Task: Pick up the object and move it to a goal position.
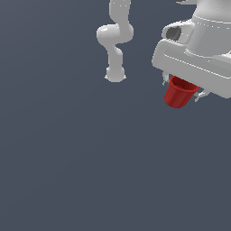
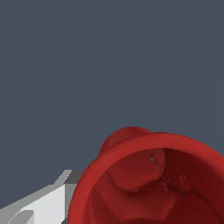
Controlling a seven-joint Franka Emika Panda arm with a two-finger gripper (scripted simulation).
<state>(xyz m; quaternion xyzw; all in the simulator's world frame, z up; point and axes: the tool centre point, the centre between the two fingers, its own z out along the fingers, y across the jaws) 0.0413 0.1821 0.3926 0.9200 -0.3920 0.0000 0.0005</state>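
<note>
The red bucket [image 1: 178,94] hangs beneath the white gripper [image 1: 181,88] near the exterior view's upper right, its rim tucked up against the underside of the hand and its tapered base pointing down and slightly toward the exterior view's left; nothing but the plain grey-blue ground [image 1: 90,171] shows beneath it. Small finger tips [image 1: 201,94] show on either side of the rim — the gripper appears clamped on the bucket. In the wrist view the bucket [image 2: 131,183] fills the corner of the picture, seen from above into its open mouth, with one white finger [image 2: 48,203] just beside its outer wall; farther back in the exterior view stands the arm's curved white body [image 1: 115,40].
</note>
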